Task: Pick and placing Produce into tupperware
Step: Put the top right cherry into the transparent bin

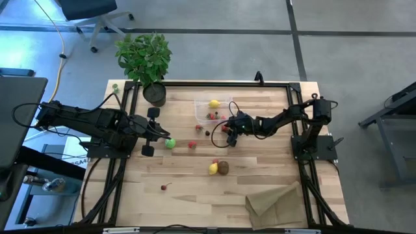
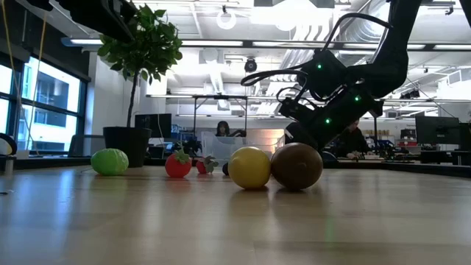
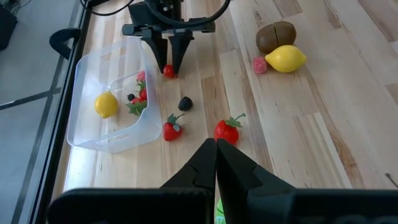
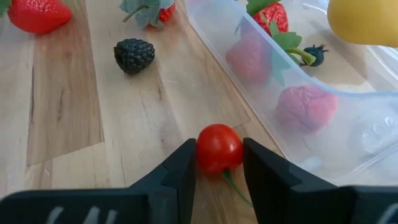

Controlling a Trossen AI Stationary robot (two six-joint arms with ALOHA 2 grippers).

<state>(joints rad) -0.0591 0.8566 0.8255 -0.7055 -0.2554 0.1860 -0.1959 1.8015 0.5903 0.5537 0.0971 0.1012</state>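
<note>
The clear tupperware stands at the table's far middle, holding a lemon and a few berries. My right gripper is at its near edge, shut on a small red cherry. A blackberry and two strawberries lie on the wood nearby. A second lemon and the kiwi rest side by side nearer the front. The green lime sits on the table by my left gripper, which is shut and raised above the table. My right gripper pinches the red cherry's round body between its two fingers, one on each side. The fingers point down at it, slanting in from the table's right. Its thin stem trails out below. It is not lifted clear.
A potted plant stands at the far left corner and a brown paper bag lies at the near right. One more small red berry lies near the front left. Bare wood stretches between the lime and the front edge.
</note>
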